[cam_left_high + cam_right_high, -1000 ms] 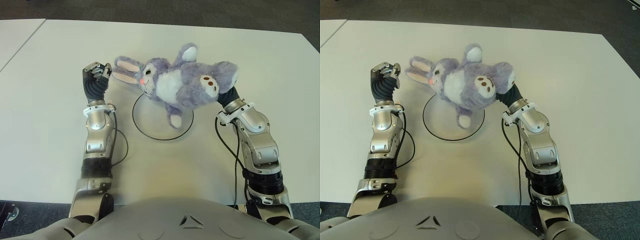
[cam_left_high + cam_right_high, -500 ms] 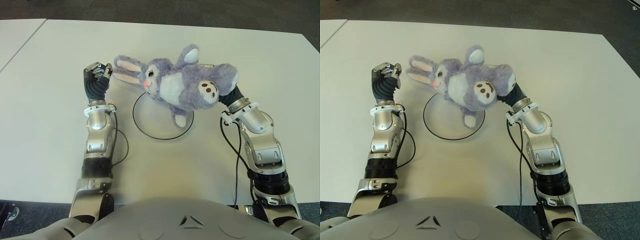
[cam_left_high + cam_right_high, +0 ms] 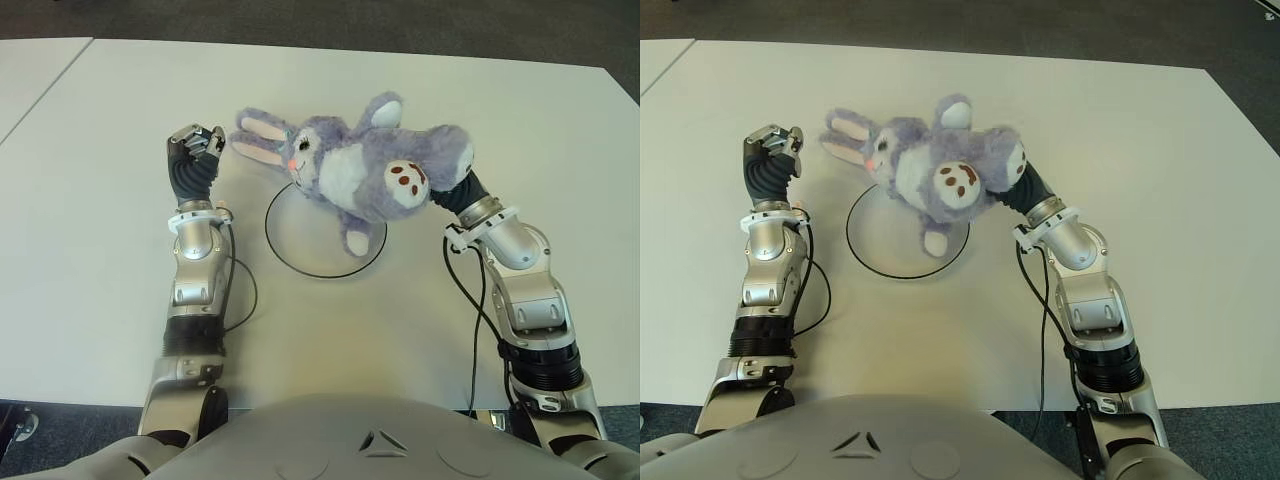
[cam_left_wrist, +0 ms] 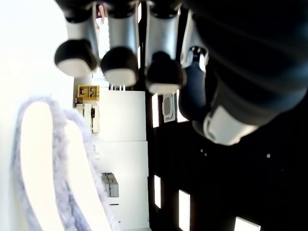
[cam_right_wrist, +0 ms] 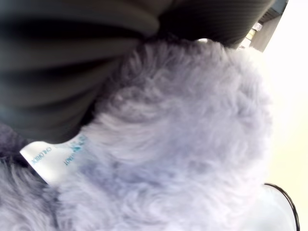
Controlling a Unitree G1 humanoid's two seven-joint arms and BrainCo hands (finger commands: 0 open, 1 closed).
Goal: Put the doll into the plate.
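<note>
Your right hand [image 3: 452,190] grips the doll [image 3: 360,165] by its rump, holding it above the plate [image 3: 300,260]. Your left hand [image 3: 192,150], fingers curled and empty, sits just beside its ears.

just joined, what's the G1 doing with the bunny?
The right hand, mostly hidden behind the fur, grips the purple plush rabbit doll by its rear end and holds it in the air above the clear, dark-rimmed plate on the white table. One front paw dangles over the plate; the head and ears reach toward the left hand. That hand is raised beside the ears, fingers curled, holding nothing. The doll is not yet set down.
</note>
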